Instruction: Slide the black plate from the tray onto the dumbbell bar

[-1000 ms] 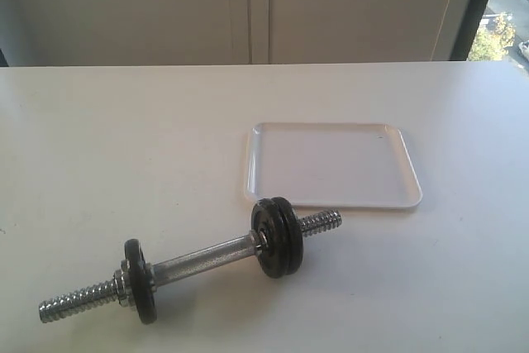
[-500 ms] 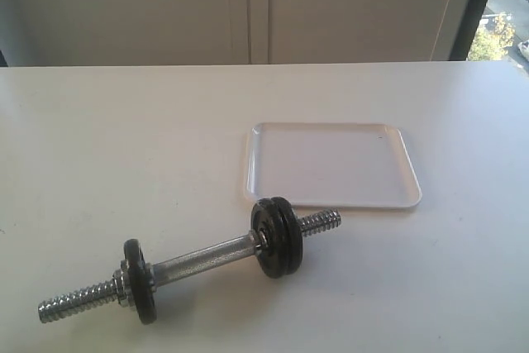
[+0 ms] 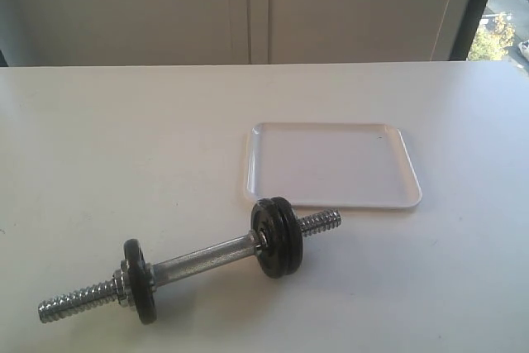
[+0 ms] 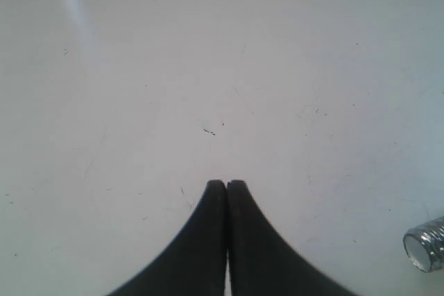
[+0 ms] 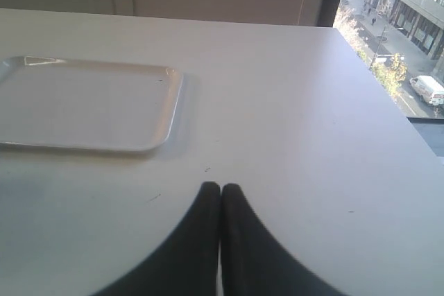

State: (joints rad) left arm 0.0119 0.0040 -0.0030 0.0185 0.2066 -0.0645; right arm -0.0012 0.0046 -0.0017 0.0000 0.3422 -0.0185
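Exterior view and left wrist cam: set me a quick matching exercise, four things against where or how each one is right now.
Things:
1. tray
2. dumbbell bar
3. black plate nearest the tray
4. left gripper

States:
A. shut, holding nothing
B. on the bar, standing on edge
C. holds no plate
D. lying on the table, one threaded end close to the tray's rim

Pairs: 1-C, 2-D, 3-B, 4-A
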